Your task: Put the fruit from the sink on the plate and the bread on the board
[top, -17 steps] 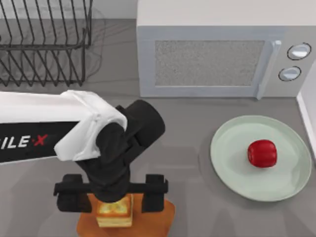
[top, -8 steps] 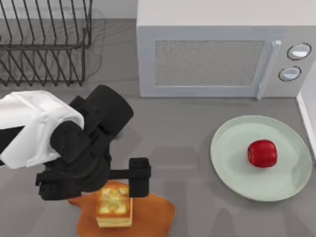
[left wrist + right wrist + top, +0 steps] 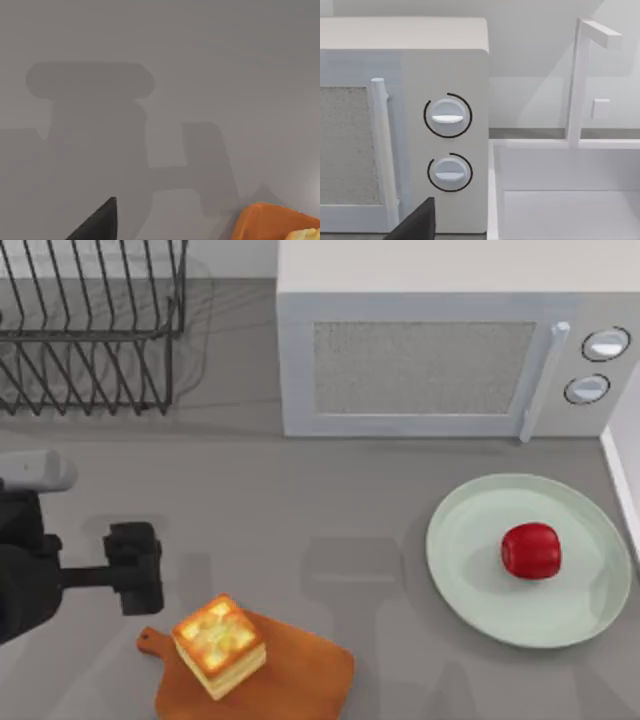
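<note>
Bread (image 3: pixel 219 644) sits on the board (image 3: pixel 300 680), so pull your left pincer (image 3: pixel 133 567), fingers apart, clear without nudging it.

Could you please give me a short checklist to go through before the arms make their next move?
1. Apple on the plate: ok, it sits inside the rim.
2. Bread on the cutting board: ok, it rests on the board, turned at an angle.
3. Left end effector clear of the bread: ok, it is beside the board at the table's left, apart from it.
4. Left end effector empty: ok, nothing sits between its fingers.
5. Sink free of leftover food: cannot tell, the right wrist view covers part of the basin.
</note>
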Motion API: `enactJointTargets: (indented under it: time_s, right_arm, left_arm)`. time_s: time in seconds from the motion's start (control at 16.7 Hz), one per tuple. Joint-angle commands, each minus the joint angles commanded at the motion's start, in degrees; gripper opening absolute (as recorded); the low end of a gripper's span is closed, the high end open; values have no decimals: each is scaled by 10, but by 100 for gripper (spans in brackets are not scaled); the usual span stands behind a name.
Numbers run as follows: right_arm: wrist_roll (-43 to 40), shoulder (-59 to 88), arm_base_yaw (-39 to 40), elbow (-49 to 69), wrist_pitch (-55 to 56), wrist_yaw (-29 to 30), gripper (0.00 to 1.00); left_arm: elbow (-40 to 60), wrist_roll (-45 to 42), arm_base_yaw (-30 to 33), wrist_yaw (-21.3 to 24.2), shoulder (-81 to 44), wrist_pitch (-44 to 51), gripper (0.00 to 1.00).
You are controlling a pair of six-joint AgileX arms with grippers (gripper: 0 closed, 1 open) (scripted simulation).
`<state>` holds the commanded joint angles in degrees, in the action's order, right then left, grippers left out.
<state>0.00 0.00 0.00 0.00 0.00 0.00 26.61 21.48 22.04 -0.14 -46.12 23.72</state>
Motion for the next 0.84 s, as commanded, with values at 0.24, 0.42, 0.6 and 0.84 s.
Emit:
enactJointTargets:
  time_s: [0.24, 0.42, 0.6, 0.84]
  right_arm:
    - [0, 0, 0, 0, 0, 0, 100]
    - [0, 0, 0, 0, 0, 0, 100]
    - [0, 0, 0, 0, 0, 0, 100]
    - [0, 0, 0, 0, 0, 0, 100]
  left_arm:
    - [-125, -94, -97, 2, 233, -98, 100]
    - [-202, -157, -161, 2, 363, -168, 100]
    - [-251, -201, -206, 2, 439, -220, 100]
    - [-266, -215, -220, 1, 461, -237, 100]
